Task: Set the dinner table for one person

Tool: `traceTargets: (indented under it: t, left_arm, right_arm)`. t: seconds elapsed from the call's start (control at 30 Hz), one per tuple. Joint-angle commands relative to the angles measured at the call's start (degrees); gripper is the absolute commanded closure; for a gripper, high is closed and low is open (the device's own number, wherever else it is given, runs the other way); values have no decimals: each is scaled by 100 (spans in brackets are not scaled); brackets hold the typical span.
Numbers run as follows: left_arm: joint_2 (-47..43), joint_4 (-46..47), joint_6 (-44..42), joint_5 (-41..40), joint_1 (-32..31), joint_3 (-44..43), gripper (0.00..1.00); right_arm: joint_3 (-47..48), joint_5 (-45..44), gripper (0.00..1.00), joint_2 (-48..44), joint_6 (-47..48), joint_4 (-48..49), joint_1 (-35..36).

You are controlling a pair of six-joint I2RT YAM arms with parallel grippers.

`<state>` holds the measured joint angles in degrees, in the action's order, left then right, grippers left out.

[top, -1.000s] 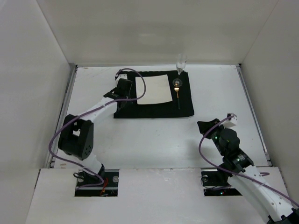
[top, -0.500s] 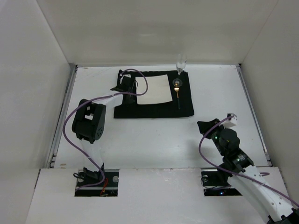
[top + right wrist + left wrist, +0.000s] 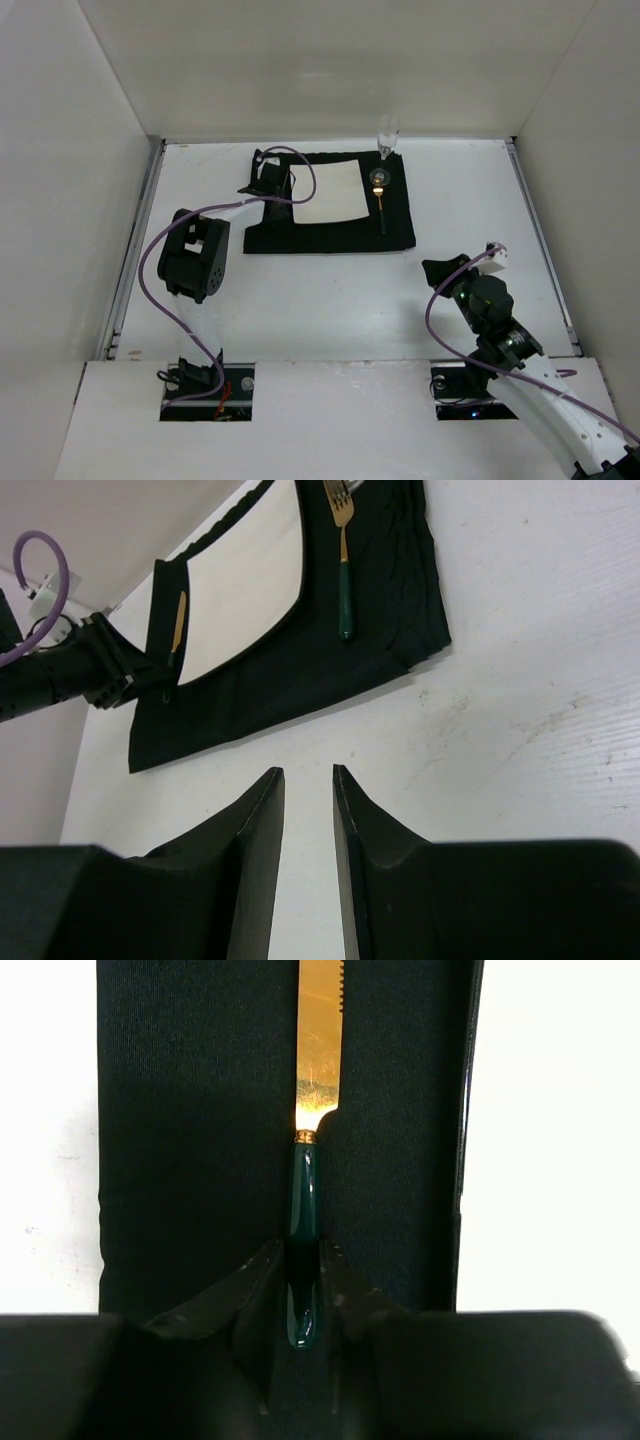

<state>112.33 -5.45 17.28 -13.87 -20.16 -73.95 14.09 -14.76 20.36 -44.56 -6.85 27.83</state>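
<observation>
Black left gripper (image 3: 302, 1255) has its jaws set narrowly around the green handle end of a gold-bladed knife (image 3: 319, 1060); I cannot tell whether they pinch it. The knife lies flat on a black placemat (image 3: 190, 1110), with a square white plate (image 3: 330, 190) at its 3 o'clock and a fork (image 3: 345, 600) beyond. The placemat lies on the far half of the white dinner table (image 3: 330, 290). At the placemat's 5 o'clock, the right gripper (image 3: 308, 772) hangs over the bare tabletop, jaws slightly parted and empty.

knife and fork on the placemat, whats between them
The white plate lies between the knife and the fork, clearest in the right wrist view.
</observation>
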Motion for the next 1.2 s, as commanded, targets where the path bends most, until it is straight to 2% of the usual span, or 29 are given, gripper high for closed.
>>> traceTargets:
  t: [0.0,0.27,0.3,0.33,0.5,0.7,0.8,0.87,1.07,1.17]
  left_arm:
    - [-211,255,56,-37,-36,47,74]
    - [-888,115,74,-642,-89,170,40]
    - [-1002,97,65,-722,-80,223,29]
    - [-1133,106,56,-749,-71,302,0]
    - [-2178,80,398,-924,-123,925,0]
    - [-3681,88,1364,-635,-370,2400,0]
    - [-4446,-113,1892,-556,-370,3227,0]
    - [-4929,-420,2138,-573,-343,3597,0]
    - [-6528,-870,2569,-661,-194,4502,0]
    - [-7206,-992,2667,-679,25,4732,0]
  right_arm:
    - [94,-53,68,21,70,290,51]
    - [112,-62,68,135,79,298,51]
    - [121,-70,68,161,79,298,51]
    - [121,-70,68,179,79,298,51]
    - [147,-132,69,310,79,298,51]
    - [278,-123,91,793,105,290,77]
    - [358,-193,92,1083,149,263,121]
    - [393,-290,86,1207,149,246,147]
    - [463,-527,55,1585,175,290,235]
    - [490,-703,47,1647,175,237,279]
